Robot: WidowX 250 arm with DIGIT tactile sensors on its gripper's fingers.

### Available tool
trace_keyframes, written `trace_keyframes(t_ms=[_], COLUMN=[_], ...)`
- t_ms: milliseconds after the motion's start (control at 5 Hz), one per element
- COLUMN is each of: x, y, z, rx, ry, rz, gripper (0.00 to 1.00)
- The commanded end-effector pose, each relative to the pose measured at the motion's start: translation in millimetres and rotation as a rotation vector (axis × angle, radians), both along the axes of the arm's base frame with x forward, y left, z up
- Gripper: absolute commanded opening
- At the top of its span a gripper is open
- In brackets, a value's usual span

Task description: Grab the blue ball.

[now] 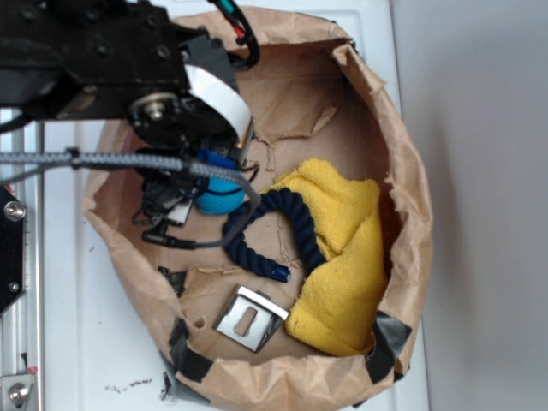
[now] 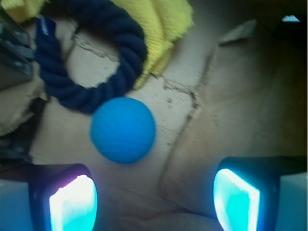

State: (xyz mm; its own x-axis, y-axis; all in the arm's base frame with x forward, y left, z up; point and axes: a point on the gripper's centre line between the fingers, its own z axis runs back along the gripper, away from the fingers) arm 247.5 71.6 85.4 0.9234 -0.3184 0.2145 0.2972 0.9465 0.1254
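The ball (image 2: 123, 130) lies on the brown paper floor of the bag (image 1: 402, 171), which stands on the white table (image 1: 86, 342). In the wrist view the ball is just beside the lower curve of the rope loop (image 2: 91, 57); I cannot tell whether the two touch. The yellow cloth (image 2: 159, 29) is further away, behind the loop. In the exterior view the ball is half hidden under the arm, near the left side of the bag.

The gripper (image 2: 154, 197) has its jaws wide open and holds nothing. The two pads show at the bottom of the wrist view, and the ball sits ahead of the gap, closer to the left pad than to the right one.

The ball looks matte and rubbery, so I judge it light and not fragile, with good friction against the pads. It probably yields a little when pressed. Because it is round, it can roll away on the paper or slip out if the pads close above or below its widest part. The best hold is probably across the middle, with the ball centred between the pads. The rope side needs care, since a pad coming down there could catch the loop.
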Motion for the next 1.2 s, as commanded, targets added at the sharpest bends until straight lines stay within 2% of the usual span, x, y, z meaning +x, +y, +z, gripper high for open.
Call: trace_keyframes(t_ms=[0,200,800,1000], x=[13.4,22.7,34.3,35.2], y=[-24.0,-32.6,-29.6,-25.5], z=[4.0,1.4,-39.5,-44.6], rx=[-0.023,-0.023,0.071,0.105], ry=[-0.012,-0.005,0.032,0.010], rz=[-0.015,-0.005,0.000,0.017], gripper=[1.00,1.00,1.00,0.00])
